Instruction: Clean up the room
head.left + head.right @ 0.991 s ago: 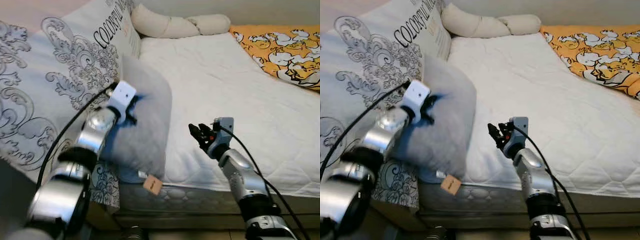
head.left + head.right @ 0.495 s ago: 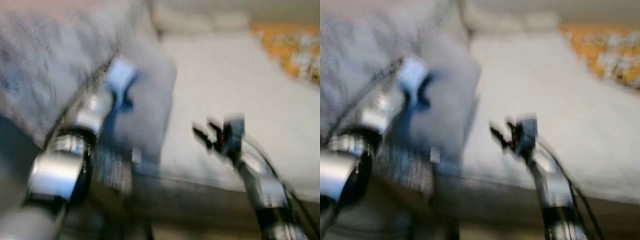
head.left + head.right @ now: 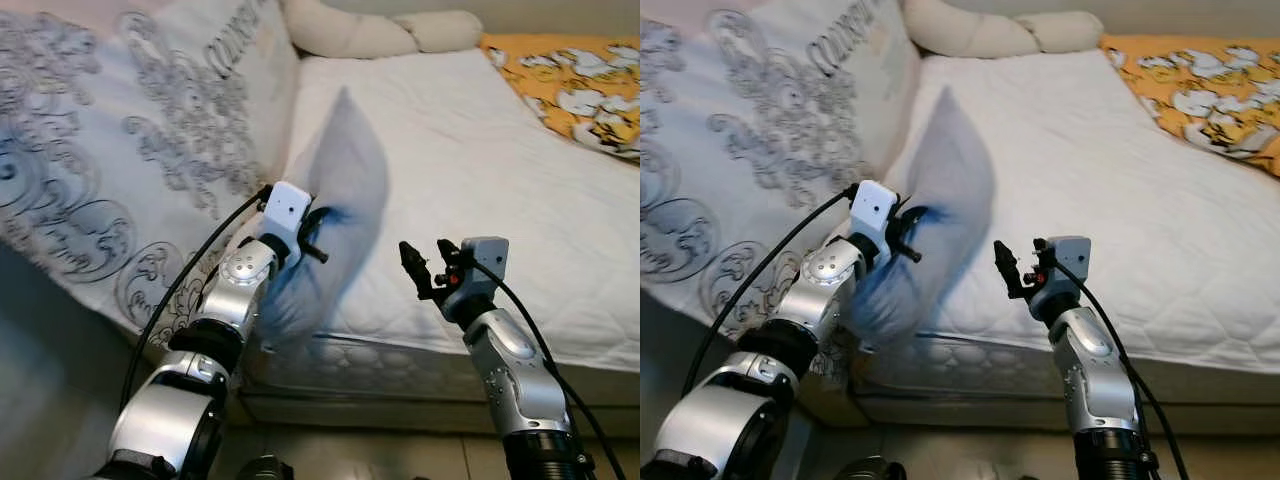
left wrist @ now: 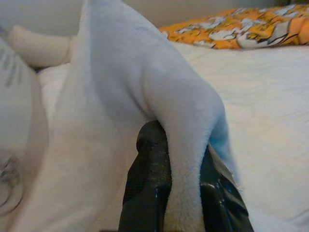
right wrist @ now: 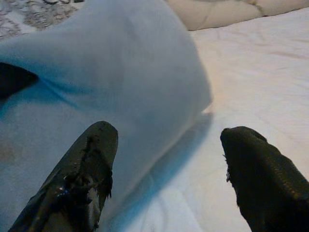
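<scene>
Clamped on a fold of the grey pillow point(image 3: 335, 190), the left gripper point(image 3: 312, 232) holds it at the near left edge of the bed, while the right gripper point(image 3: 425, 268) hovers just beside it with its fingers point(image 5: 82, 179) spread wide and holding nothing. The white mattress point(image 3: 480, 170) spans most of the scene, and the camera has shifted since a second ago, so more of the bed's near side and of the patterned duvet point(image 3: 130, 150) draped over its left side now shows. The pillow has changed too: a second ago it hung low against the mattress edge with a tan tag dangling below it; now it stands raised and tilted, its upper corner pointing up over the mattress. An orange patterned blanket point(image 3: 570, 80) lies at the far right, and a cream bolster point(image 3: 370, 32) lies along the head of the bed.
</scene>
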`<state>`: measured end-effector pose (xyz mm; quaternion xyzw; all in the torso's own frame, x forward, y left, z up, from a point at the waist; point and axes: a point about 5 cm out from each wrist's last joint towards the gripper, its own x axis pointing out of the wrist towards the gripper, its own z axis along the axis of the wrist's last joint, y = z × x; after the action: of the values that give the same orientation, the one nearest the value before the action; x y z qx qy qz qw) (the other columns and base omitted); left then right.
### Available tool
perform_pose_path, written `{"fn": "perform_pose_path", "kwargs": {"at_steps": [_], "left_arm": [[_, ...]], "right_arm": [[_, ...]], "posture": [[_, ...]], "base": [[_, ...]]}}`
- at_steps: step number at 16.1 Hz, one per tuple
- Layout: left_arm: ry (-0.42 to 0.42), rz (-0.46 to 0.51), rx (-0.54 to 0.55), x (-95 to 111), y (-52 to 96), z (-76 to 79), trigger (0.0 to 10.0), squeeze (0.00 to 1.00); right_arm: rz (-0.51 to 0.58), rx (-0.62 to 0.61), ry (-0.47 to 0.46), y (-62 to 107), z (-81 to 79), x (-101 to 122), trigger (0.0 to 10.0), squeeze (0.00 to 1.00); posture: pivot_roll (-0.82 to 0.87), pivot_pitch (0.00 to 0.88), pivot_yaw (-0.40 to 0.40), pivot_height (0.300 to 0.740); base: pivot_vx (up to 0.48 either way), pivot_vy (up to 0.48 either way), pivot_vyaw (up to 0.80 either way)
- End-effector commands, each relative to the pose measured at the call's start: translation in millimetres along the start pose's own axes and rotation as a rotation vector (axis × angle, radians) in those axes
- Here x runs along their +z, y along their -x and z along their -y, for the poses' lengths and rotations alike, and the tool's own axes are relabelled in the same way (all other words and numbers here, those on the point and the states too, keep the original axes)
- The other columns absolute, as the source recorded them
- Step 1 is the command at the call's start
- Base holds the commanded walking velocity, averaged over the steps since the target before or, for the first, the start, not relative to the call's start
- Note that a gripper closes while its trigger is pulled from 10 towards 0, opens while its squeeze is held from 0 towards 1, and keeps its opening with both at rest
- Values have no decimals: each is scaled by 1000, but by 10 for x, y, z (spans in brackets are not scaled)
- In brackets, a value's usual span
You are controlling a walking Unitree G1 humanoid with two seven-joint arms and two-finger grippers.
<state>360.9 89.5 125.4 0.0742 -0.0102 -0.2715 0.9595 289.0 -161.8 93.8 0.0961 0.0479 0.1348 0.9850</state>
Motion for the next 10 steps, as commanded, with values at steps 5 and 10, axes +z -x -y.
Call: {"fn": "perform_pose_path", "kwargs": {"at_steps": [5, 10], "left_arm": [[19, 77, 126, 170, 68, -151, 10000, 0], [-24, 45, 153, 190, 138, -295, 10000, 0]], "right_arm": [[13, 1, -3, 10, -40, 61, 10000, 0], [-22, 77, 91, -9, -136, 27, 10000, 0]], "posture": [[5, 0, 58, 740], [19, 0, 60, 740]], "base": [[0, 0, 0], [225, 0, 160]]}}
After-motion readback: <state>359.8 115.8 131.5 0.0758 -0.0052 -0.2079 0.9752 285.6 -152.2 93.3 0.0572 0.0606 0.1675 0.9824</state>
